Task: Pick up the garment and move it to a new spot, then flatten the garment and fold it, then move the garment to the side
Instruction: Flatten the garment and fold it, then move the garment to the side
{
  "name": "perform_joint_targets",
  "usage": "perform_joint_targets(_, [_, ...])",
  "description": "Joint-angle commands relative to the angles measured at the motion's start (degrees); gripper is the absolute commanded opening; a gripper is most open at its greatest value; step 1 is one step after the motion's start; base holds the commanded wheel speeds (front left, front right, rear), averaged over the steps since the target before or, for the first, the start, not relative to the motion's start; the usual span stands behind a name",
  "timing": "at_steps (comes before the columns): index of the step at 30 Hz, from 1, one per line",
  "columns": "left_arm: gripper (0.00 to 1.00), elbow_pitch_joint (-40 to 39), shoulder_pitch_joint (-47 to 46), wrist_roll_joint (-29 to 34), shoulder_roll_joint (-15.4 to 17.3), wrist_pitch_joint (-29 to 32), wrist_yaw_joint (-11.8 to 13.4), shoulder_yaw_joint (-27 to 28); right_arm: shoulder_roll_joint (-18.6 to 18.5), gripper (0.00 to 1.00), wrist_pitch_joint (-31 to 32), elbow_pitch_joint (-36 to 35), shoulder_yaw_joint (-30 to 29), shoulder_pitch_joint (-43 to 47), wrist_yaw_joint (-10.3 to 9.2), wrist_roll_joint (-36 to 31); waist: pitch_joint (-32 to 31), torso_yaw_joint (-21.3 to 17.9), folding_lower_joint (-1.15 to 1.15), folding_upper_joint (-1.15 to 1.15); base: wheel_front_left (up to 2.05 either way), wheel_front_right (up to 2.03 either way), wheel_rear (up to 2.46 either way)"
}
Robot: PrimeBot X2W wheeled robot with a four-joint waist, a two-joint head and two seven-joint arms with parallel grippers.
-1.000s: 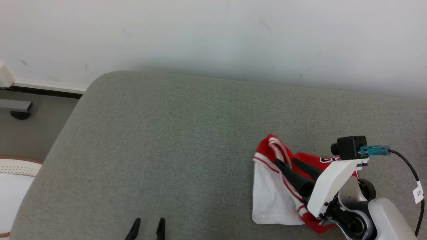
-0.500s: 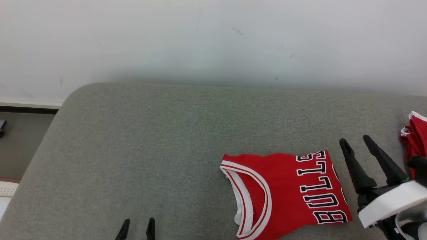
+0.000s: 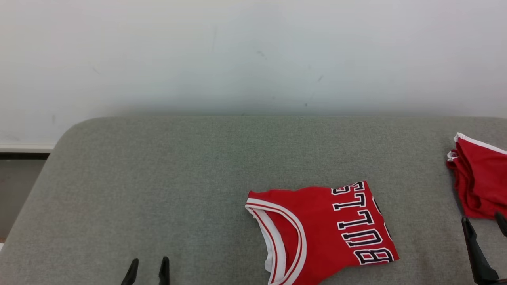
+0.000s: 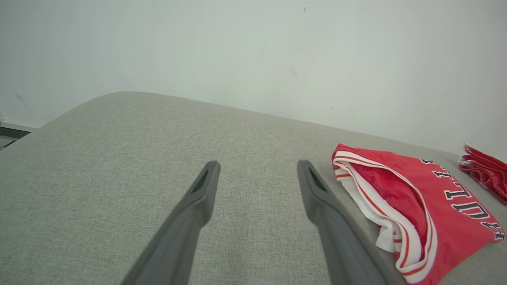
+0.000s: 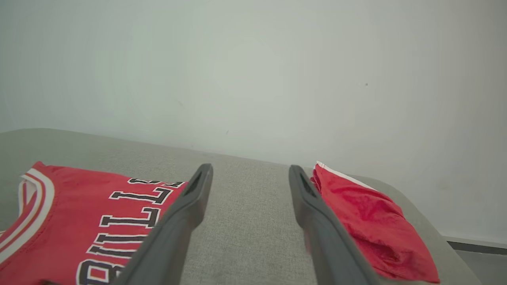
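A red garment [image 3: 328,225], a jersey with white trim and dark "BULLS" lettering, lies folded flat on the grey cushion [image 3: 178,178]. It also shows in the left wrist view [image 4: 416,206] and the right wrist view [image 5: 79,213]. My left gripper [image 3: 149,260] is open at the bottom left, well left of the jersey, its fingers [image 4: 206,190] over bare cushion. My right gripper [image 3: 482,218] is open at the lower right, with nothing between its fingers [image 5: 190,202]. It stands between the jersey and a second red garment.
The second red garment [image 3: 479,178], with a white edge, lies bunched at the cushion's right end [image 5: 364,221]. A pale wall [image 3: 253,59] runs behind the cushion. The cushion's rounded left corner drops to the floor [image 3: 20,186].
The head camera has shifted. A second ago my right fingers lay over a crumpled red and white garment; now the jersey lies folded flat and the right gripper has drawn back to the lower right.
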Motion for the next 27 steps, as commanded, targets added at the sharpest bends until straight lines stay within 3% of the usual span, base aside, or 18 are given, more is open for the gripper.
perform_joint_targets(1, [1.0, 0.1, 0.7, 0.7, 0.2, 0.0, -0.1, 0.3, 0.1, 1.0, -0.3, 0.5, -0.4, 1.0, 0.0, 0.0, -0.5, -0.3, 0.0, 0.0, 0.0, 0.0, 0.0])
perform_joint_targets(8, [1.0, 0.8, 1.1, -0.1, 0.2, 0.0, -0.2, 0.6, 4.8, 1.0, -0.4, -1.2, -5.2, 6.6, -0.01, -1.3, -2.4, -0.9, 0.0, 0.0, 0.0, 0.0, 0.0])
perform_joint_targets(17, [1.0, 2.5, 3.1, -1.1, 0.2, 0.0, -0.6, -0.1, 8.8, 1.0, -0.4, 0.4, -4.5, 10.4, -0.02, -2.1, -4.2, -1.6, 0.0, 0.0, 0.0, 0.0, 0.0])
perform_joint_targets(27, [1.0, 2.7, 2.9, -1.2, 0.2, 0.0, -0.8, 0.0, 8.4, 1.0, -0.4, 0.5, -3.7, 8.9, -0.02, -1.0, -4.0, -1.2, 0.0, 0.0, 0.0, 0.0, 0.0])
